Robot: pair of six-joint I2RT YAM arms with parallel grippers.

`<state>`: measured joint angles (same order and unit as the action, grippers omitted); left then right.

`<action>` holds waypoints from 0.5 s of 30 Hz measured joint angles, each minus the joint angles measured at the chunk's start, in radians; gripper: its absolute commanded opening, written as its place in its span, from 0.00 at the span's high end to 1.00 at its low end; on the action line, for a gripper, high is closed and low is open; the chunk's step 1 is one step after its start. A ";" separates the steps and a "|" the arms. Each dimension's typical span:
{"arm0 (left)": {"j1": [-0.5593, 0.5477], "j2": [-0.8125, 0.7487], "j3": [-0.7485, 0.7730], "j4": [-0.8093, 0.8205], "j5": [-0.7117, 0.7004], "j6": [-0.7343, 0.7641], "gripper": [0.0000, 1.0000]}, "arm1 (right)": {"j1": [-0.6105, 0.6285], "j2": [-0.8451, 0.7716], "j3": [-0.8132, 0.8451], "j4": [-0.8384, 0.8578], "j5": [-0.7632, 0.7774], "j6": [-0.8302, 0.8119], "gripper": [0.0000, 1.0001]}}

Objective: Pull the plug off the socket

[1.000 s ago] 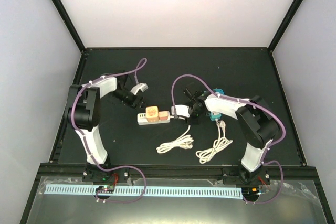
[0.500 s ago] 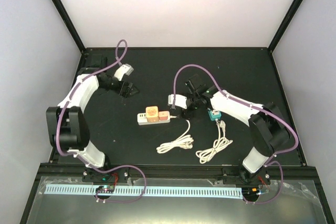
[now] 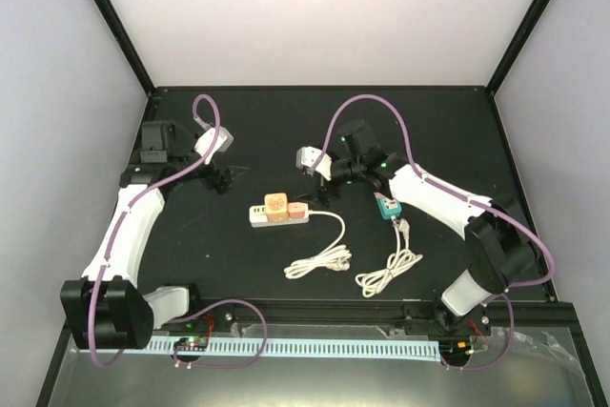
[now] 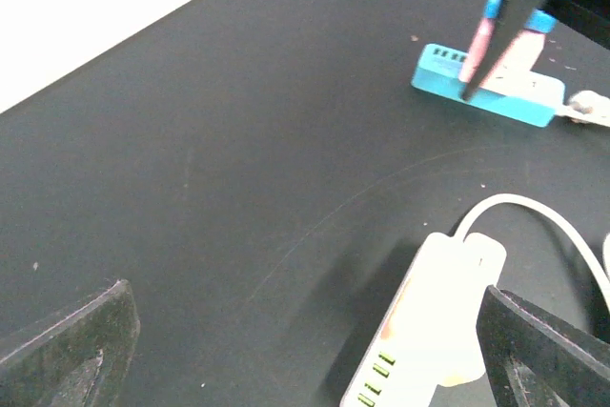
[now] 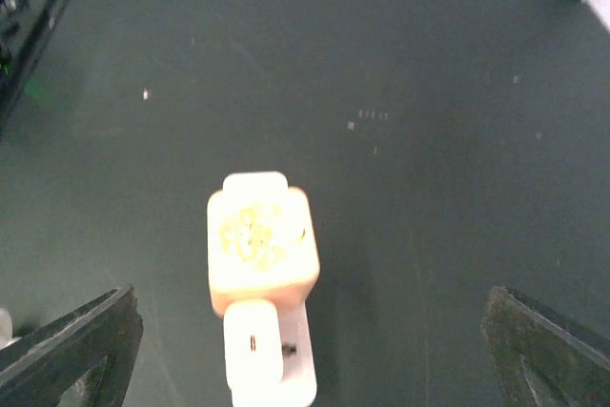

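Near the middle of the black table [image 3: 429, 131], a white power strip [image 3: 259, 216] lies flat with the orange plug [image 3: 276, 203] seated in it. Just far-left of the strip hovers the left gripper [image 3: 229, 178], jaws spread wide, empty. Just beyond the strip's right end, the right gripper [image 3: 322, 174] hangs likewise agape, holding nothing.

Place: a robotics lab test cell is indicated
Enclosure: a black tabletop [image 3: 457, 131] is boxed in by plain white panels [image 3: 324, 16] and black frame bars [image 3: 110, 21]
Fixtures: the left arm [image 3: 129, 226] and right arm [image 3: 438, 195] are bolted beside a slotted cable duct [image 3: 315, 347]
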<state>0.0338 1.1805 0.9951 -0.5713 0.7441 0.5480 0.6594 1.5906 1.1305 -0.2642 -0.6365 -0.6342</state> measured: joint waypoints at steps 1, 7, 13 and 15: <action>0.000 -0.011 -0.010 0.002 0.014 0.017 0.01 | 0.000 0.000 0.001 0.020 -0.015 0.017 0.00; -0.060 0.002 -0.027 -0.072 0.069 0.198 0.01 | 0.000 0.024 0.020 0.166 -0.079 0.137 0.00; -0.139 0.013 -0.101 -0.144 0.065 0.339 0.01 | 0.000 0.058 0.027 0.145 -0.167 0.036 0.00; -0.169 0.028 -0.108 -0.156 0.050 0.369 0.01 | 0.000 0.058 -0.002 0.139 -0.176 -0.005 0.02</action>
<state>-0.1349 1.2083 0.8871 -0.7269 0.7940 0.9173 0.6598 1.6489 1.1286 -0.1249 -0.8127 -0.6395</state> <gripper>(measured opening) 0.988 0.998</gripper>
